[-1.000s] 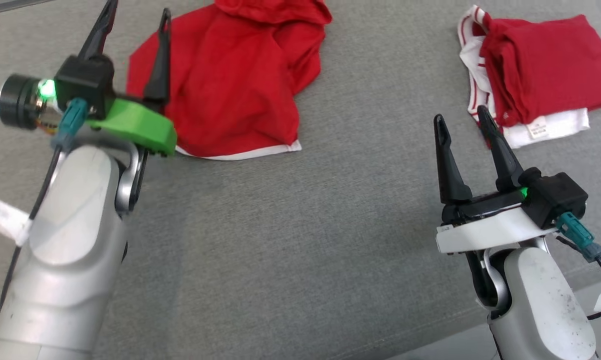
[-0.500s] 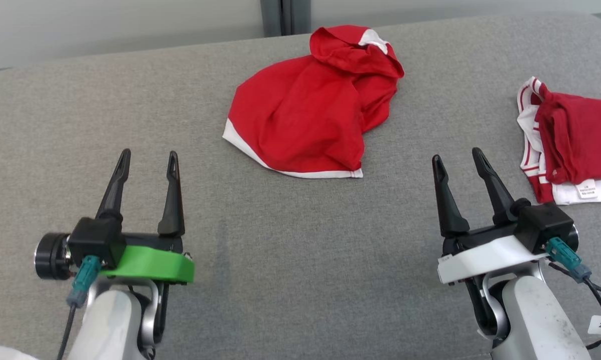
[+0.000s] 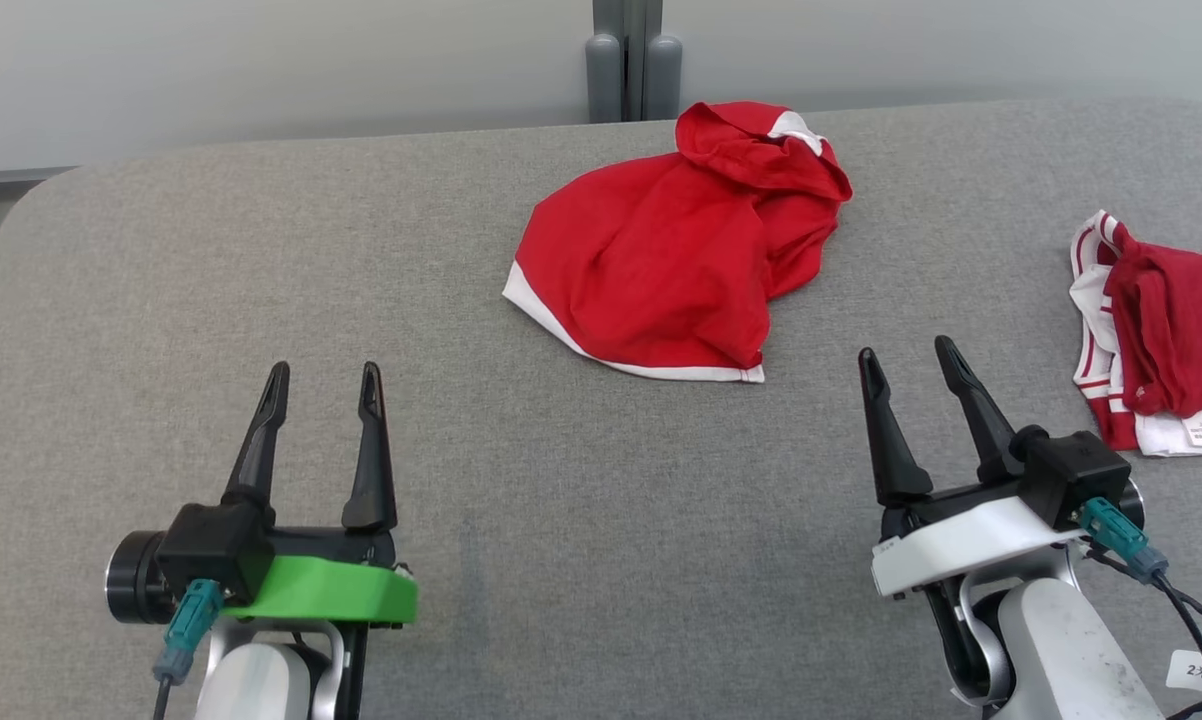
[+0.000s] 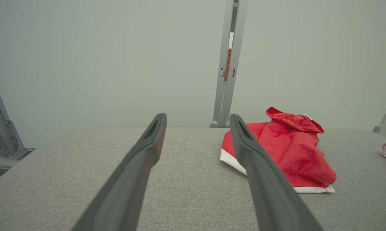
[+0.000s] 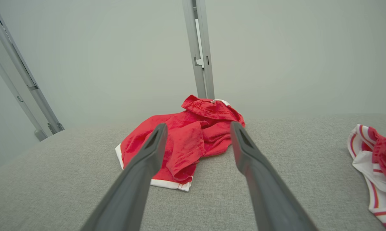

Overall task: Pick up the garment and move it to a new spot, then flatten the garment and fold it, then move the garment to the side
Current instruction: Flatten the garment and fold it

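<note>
A crumpled red garment [image 3: 676,250] with a white hem lies on the grey cloth table [image 3: 561,520], past the middle toward the far edge. It shows again right of centre in the left wrist view [image 4: 286,150] and centrally in the right wrist view [image 5: 186,141]. My left gripper [image 3: 323,368] hovers open at the lower left, well short of the garment and to its left. Open too, my right gripper [image 3: 906,350] hangs at the lower right, just right of the garment's near corner. Neither holds anything.
A folded stack of red and white-striped clothes [image 3: 1156,340] lies at the table's right edge, close to my right gripper. A grey post [image 3: 633,50] stands behind the table's far edge against a pale wall.
The head camera has tilted up, so the whole scene sits lower in view. My left gripper has drawn back from beside the garment to the near left. The right gripper has moved left toward the garment.
</note>
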Robot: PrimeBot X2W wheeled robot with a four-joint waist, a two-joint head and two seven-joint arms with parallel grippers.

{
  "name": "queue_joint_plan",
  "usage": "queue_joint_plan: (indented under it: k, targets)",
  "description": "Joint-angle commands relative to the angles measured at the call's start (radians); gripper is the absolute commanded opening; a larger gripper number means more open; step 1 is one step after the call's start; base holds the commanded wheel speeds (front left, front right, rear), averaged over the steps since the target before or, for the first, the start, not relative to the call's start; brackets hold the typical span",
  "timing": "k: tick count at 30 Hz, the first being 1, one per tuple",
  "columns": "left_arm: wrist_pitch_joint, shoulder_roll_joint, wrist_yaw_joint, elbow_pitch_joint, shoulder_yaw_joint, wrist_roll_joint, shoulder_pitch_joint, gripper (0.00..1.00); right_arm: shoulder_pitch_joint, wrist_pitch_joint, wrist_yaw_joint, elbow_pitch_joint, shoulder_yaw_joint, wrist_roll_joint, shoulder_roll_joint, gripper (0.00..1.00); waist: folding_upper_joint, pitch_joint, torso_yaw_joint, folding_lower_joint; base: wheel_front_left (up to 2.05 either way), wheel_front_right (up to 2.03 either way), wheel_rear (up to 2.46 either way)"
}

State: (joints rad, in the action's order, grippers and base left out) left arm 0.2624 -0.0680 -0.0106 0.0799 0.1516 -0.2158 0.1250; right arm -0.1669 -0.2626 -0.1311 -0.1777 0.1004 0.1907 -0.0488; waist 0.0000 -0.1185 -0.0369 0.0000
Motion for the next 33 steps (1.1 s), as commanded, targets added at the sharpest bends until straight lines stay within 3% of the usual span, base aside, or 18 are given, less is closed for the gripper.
queue_joint_plan:
  k: [1, 8, 13, 20, 28, 29, 30, 33]
  targets:
    - [0.003, 0.006, -0.008, 0.003, -0.009, 0.015, -0.007, 1.0, 0.012, -0.003, 0.001, -0.004, -0.002, 0.0, -0.003, 1.0, 0.0, -0.004, -0.005, 0.0, 0.0, 0.0, 0.0]
    - [0.003, 0.014, -0.032, 0.005, -0.011, 0.032, 0.031, 1.0, -0.04, -0.003, 0.001, -0.07, 0.003, -0.023, -0.003, 1.0, 0.0, -0.056, -0.038, 0.0, 0.0, 0.0, 0.0]
    - [0.003, 0.016, -0.042, 0.014, 0.009, 0.03, 0.059, 1.0, -0.126, 0.037, 0.001, -0.201, 0.011, -0.025, -0.003, 1.0, 0.0, -0.111, -0.079, 0.0, 0.0, 0.0, 0.0]
    - [0.003, 0.017, -0.025, 0.023, 0.055, -0.004, 0.095, 1.0, -0.262, 0.098, 0.001, -0.411, -0.013, 0.013, -0.004, 1.0, 0.0, -0.162, -0.146, 0.0, 0.0, 0.0, 0.0]
    - [0.003, 0.017, -0.008, 0.027, 0.069, -0.021, 0.109, 1.0, -0.359, 0.096, 0.001, -0.604, -0.016, 0.024, -0.006, 1.0, 0.0, -0.18, -0.19, 0.0, 0.0, 0.0, 0.0]
    - [0.003, 0.017, -0.008, 0.028, 0.069, -0.021, 0.106, 1.0, -0.364, 0.093, 0.001, -0.621, -0.013, 0.025, -0.006, 0.87, 0.0, -0.178, -0.19, 0.0, 0.0, 0.0, 0.0]
    - [0.003, 0.017, -0.007, 0.03, 0.068, -0.021, 0.101, 1.0, -0.37, 0.086, 0.001, -0.641, -0.009, 0.028, -0.006, 0.0, 0.0, -0.175, -0.189, 0.0, 0.0, 0.0, 0.0]
    - [0.003, 0.017, -0.006, 0.038, 0.061, -0.015, 0.087, 1.0, -0.384, 0.052, 0.0, -0.667, 0.006, 0.031, -0.003, 0.0, 0.0, -0.162, -0.171, 0.0, 0.0, 0.0, 0.0]
